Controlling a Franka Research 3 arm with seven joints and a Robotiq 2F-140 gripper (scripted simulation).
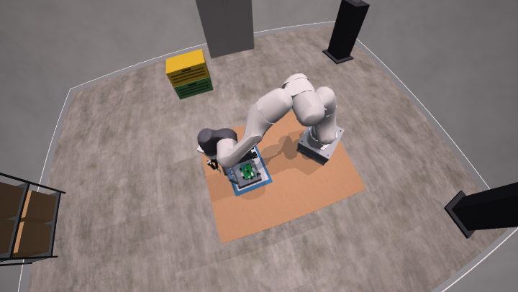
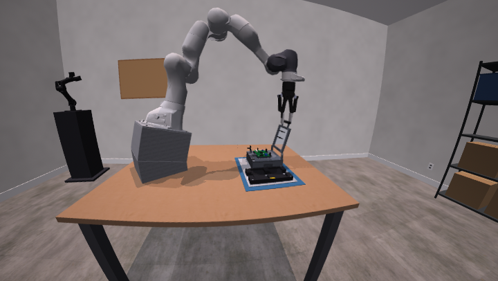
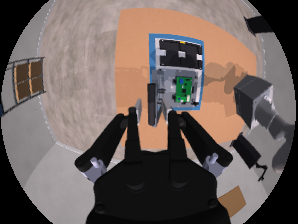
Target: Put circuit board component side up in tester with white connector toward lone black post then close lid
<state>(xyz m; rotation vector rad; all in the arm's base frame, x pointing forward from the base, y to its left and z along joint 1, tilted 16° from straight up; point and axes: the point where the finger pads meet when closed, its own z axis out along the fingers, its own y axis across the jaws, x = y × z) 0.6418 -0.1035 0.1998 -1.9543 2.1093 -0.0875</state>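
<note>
The green circuit board (image 2: 259, 151) lies flat in the grey tester (image 2: 263, 160), also seen from above (image 1: 247, 171) and in the wrist view (image 3: 184, 90). The tester's lid (image 2: 281, 136) stands open, nearly upright, at the tester's right side. My gripper (image 2: 286, 120) points down right at the lid's top edge. Its fingers are partly open with a narrow gap, and in the wrist view (image 3: 153, 117) the lid's edge (image 3: 154, 102) sits in line with that gap. The black tray (image 2: 268, 174) in front of the tester holds no board.
Tester and tray sit on a blue mat (image 2: 269, 181) on the wooden table. The arm's grey base block (image 2: 160, 151) stands at the table's back left. A black pedestal (image 2: 78, 142), a shelf with boxes (image 2: 470, 153) and yellow-green crates (image 1: 188, 73) stand off the table.
</note>
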